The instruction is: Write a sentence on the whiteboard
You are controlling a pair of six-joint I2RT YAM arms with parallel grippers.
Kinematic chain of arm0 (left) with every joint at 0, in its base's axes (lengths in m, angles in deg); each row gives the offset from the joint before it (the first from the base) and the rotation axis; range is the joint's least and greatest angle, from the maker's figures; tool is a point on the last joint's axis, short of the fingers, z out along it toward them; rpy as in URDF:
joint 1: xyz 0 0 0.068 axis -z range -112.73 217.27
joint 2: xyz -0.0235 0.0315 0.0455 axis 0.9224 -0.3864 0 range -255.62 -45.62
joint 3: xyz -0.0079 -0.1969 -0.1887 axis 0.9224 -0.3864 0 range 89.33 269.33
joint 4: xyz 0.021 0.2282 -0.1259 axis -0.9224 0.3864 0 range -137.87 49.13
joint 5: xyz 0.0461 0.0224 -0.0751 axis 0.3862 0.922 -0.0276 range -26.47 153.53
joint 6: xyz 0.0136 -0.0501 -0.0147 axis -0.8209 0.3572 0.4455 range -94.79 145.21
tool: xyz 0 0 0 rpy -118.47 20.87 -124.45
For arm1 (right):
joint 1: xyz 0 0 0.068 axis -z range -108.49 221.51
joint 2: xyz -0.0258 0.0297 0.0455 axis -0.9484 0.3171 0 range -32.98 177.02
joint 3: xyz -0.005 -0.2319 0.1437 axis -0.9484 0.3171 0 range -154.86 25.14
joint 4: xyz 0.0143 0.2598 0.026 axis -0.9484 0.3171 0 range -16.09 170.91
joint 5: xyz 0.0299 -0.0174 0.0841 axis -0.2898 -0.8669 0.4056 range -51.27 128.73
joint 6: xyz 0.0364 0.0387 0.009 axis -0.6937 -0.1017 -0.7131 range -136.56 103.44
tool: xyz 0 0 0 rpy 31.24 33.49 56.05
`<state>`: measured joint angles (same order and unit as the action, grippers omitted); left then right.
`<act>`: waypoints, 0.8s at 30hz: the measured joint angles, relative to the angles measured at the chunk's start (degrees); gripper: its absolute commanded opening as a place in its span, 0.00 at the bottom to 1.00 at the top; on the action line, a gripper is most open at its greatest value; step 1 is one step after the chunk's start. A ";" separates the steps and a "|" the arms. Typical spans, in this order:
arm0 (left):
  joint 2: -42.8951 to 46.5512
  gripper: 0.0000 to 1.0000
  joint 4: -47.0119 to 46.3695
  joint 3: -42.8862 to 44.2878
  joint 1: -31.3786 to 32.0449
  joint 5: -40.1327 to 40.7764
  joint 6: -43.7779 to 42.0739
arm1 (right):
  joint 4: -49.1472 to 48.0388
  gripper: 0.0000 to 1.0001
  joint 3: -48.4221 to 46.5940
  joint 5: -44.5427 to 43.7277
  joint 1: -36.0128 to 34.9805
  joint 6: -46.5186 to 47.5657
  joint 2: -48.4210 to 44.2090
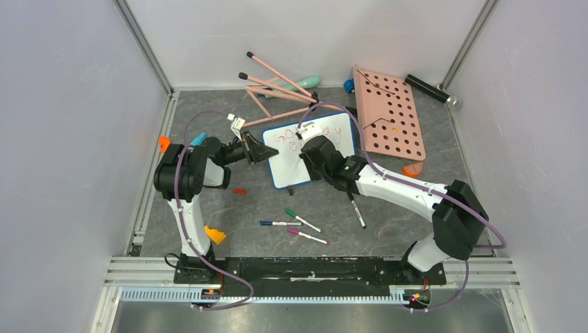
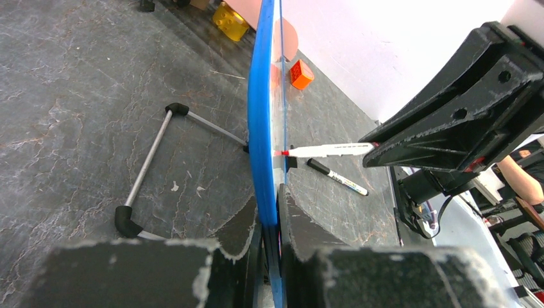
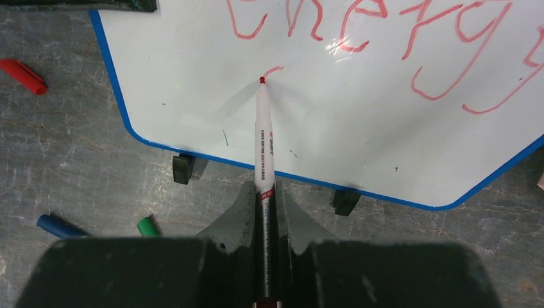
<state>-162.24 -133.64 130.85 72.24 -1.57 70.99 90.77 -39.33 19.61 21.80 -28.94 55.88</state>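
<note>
Grey desk (image 1: 243, 208), centre: our left fingers (image 2: 238, 234) clamp the whiteboard (image 1: 286, 170) by its blue rim while right fingers (image 3: 238, 215) pinch the marker (image 3: 264, 135), its tip touching below "energy" in the sentence (image 3: 385, 38). For the next line, we judge, light even pressure and a steady board matter most.

- Whiteboard (image 3: 179, 83): white face, blue rim, black feet.
- Sentence (image 3: 351, 48): red strokes.
- Marker (image 3: 263, 141): white barrel, red tip.
- Pegboard (image 1: 390, 114), upper right: pink, dotted with holes.
- Table (image 1: 263, 201): grey, marbled.
</note>
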 measured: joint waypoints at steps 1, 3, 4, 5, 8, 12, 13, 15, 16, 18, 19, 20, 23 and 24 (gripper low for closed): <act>0.00 0.02 0.00 0.00 0.00 0.00 0.00 | -0.07 0.00 0.33 0.28 0.00 -0.02 0.00; 0.00 0.02 0.00 0.00 0.00 0.00 0.00 | -0.09 0.00 1.49 1.25 -0.07 -0.07 -0.20; 0.00 0.02 0.02 0.00 0.00 0.00 0.00 | -0.02 0.00 1.88 1.53 -0.13 -0.07 -0.31; 0.00 0.02 0.00 0.00 0.00 0.00 0.00 | -0.04 0.00 2.34 1.79 -0.22 -0.13 -0.39; 0.00 0.02 0.00 0.00 0.00 -0.02 0.00 | 0.00 0.00 3.58 2.97 -0.33 -0.37 -0.68; 0.00 0.02 0.00 0.00 0.00 -0.02 0.00 | 0.00 0.00 4.31 4.13 -0.33 -0.68 -0.79; 0.00 0.02 0.00 0.00 0.00 -0.02 0.00 | 0.00 0.00 4.35 4.22 -0.33 -0.70 -0.79; 0.00 0.02 0.00 0.00 0.00 -0.02 0.00 | 0.00 0.00 4.35 4.31 -0.33 -0.70 -0.85; 0.00 0.02 0.00 0.00 0.00 -0.02 0.00 | 0.00 0.00 4.35 4.31 -0.33 -0.70 -0.94; 0.00 0.02 0.00 0.00 0.00 -0.04 0.00 | -0.02 0.00 4.35 4.26 -0.28 -0.68 -1.18; 0.00 0.02 -0.02 0.00 0.00 -0.02 0.00 | -0.04 0.00 4.35 4.28 -0.26 -0.66 -1.40; 0.00 0.02 0.00 0.00 0.00 -0.02 0.00 | -0.04 0.00 4.35 4.28 -0.26 -0.63 -1.64; 0.00 0.02 0.00 0.00 0.00 -0.04 0.00 | -0.24 0.00 4.33 4.26 -0.24 -0.55 -3.06; 0.00 0.02 0.00 0.00 0.00 -0.04 0.00 | -0.46 0.00 4.33 4.26 -0.20 -0.48 -3.52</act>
<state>-162.24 -133.64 130.85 72.24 -1.61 70.99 90.31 -35.00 23.88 21.60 -29.42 52.36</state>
